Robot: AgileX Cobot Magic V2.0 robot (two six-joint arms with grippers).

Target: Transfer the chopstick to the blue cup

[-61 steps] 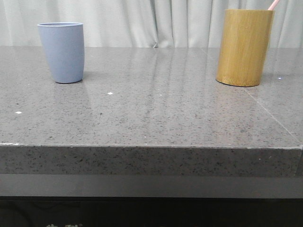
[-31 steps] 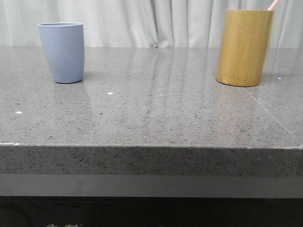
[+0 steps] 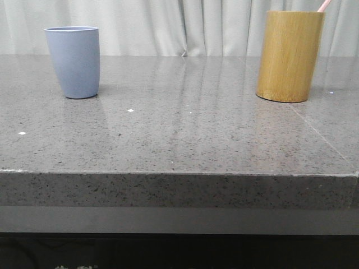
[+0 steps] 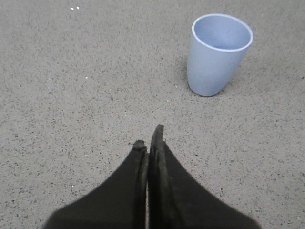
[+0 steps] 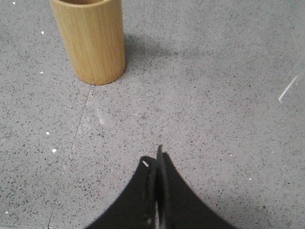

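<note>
The blue cup (image 3: 73,61) stands upright at the back left of the grey stone table (image 3: 185,134); it also shows in the left wrist view (image 4: 218,53), empty inside. A pale pink chopstick tip (image 3: 323,5) pokes out of the yellow-brown bamboo cylinder (image 3: 289,56) at the back right. The cylinder also shows in the right wrist view (image 5: 90,40), its top cut off. My left gripper (image 4: 148,138) is shut and empty, above the table short of the blue cup. My right gripper (image 5: 156,157) is shut and empty, short of the cylinder. Neither gripper shows in the front view.
A pale curtain (image 3: 179,25) hangs behind the table. The table's front edge (image 3: 179,174) runs across the front view. A thin seam (image 3: 322,134) in the stone runs from the cylinder towards the front right corner.
</note>
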